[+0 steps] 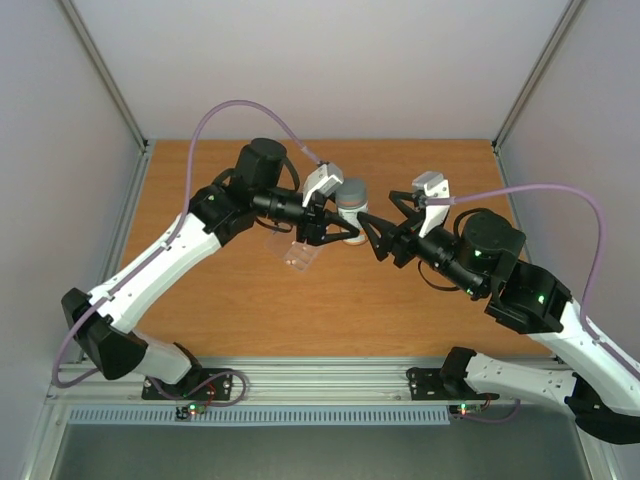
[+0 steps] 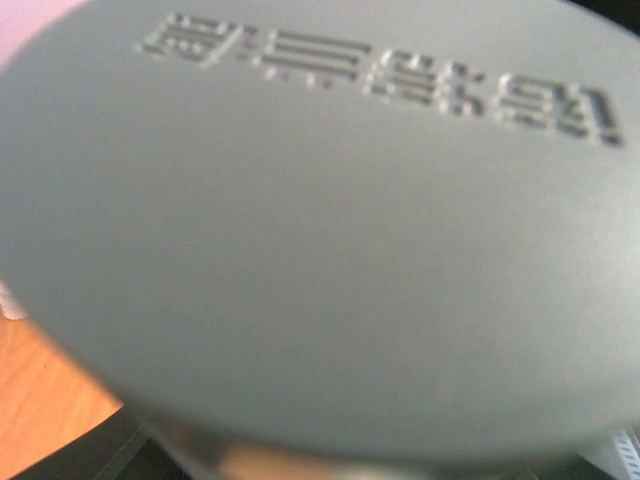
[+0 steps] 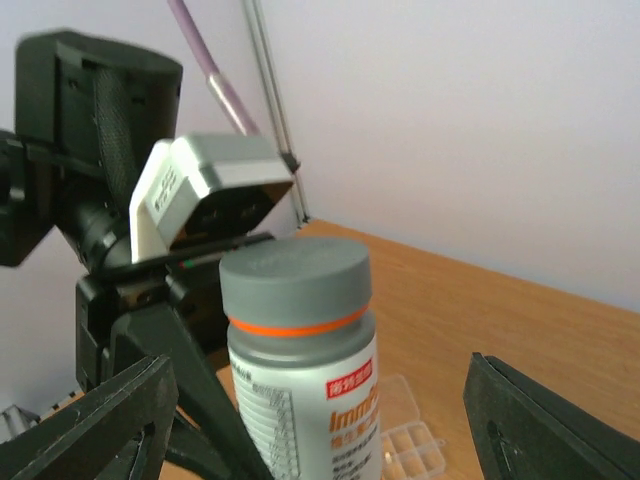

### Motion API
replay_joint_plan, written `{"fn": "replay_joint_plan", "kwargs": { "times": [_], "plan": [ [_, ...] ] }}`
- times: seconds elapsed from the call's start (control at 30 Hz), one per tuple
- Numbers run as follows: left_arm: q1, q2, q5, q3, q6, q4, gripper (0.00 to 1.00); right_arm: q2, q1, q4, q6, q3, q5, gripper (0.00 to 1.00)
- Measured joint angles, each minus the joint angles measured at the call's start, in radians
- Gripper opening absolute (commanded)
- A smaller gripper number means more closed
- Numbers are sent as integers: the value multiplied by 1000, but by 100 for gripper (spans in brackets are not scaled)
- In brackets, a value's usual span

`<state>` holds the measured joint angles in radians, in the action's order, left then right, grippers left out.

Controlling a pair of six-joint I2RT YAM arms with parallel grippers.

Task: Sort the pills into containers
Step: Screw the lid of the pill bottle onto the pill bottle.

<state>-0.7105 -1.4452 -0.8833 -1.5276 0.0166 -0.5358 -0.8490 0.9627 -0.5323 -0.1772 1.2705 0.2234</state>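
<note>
Right wrist: grips capped bottle (image 3: 290, 420) in left gripper (image 1: 345, 232), spreads right gripper (image 3: 320, 400) wide facing grey cap (image 3: 295, 280), not touching. Shows no pills out; pill box (image 3: 415, 440) unfilled near desk (image 1: 200, 300) middle; uncapping, sorting left.

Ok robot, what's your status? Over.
Left gripper shut on bottle, cap on. Right gripper open, facing bottle, not touching. Pill box on table, pills unseen. Nothing blocking.
</note>
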Motion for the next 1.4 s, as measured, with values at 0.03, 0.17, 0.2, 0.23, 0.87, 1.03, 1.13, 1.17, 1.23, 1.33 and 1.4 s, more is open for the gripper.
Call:
{"fn": "replay_joint_plan", "kwargs": {
  "times": [0.03, 0.17, 0.2, 0.23, 0.87, 1.03, 1.13, 1.17, 1.23, 1.33, 1.4],
  "plan": [
    [0, 7, -7, 6, 1, -1, 0, -1, -2, 0, 0, 11, -12, 81],
    [0, 41, -31, 39, 8, -1, 0, -11, -5, -6, -2, 61, -54, 81],
    [0, 51, -36, 50, 10, -1, 0, -17, -5, -10, -2, 76, -68, 81],
    [0, 60, -42, 60, 10, -2, 0, -22, -5, -11, -4, 89, -84, 81],
    [0, 172, -111, 124, 23, -18, 0, -98, -8, -83, -81, 187, -345, 81],
    [0, 201, -118, 151, 30, -30, 0, -135, -9, -82, -92, 198, -399, 81],
    [0, 213, -113, 168, 40, -37, 0, -180, -22, -82, -92, 203, -442, 81],
    [0, 216, -108, 173, 43, -40, 0, -197, -33, -83, -91, 208, -461, 81],
    [0, 221, -97, 179, 45, -44, 0, -240, -80, -85, -88, 235, -511, 81],
    [1, 229, -77, 189, 48, -49, 0, -277, -180, -82, -81, 263, -600, 80],
    [3, 229, -70, 189, 51, -52, 0, -285, -246, -82, -76, 272, -666, 80]
  ]
}}
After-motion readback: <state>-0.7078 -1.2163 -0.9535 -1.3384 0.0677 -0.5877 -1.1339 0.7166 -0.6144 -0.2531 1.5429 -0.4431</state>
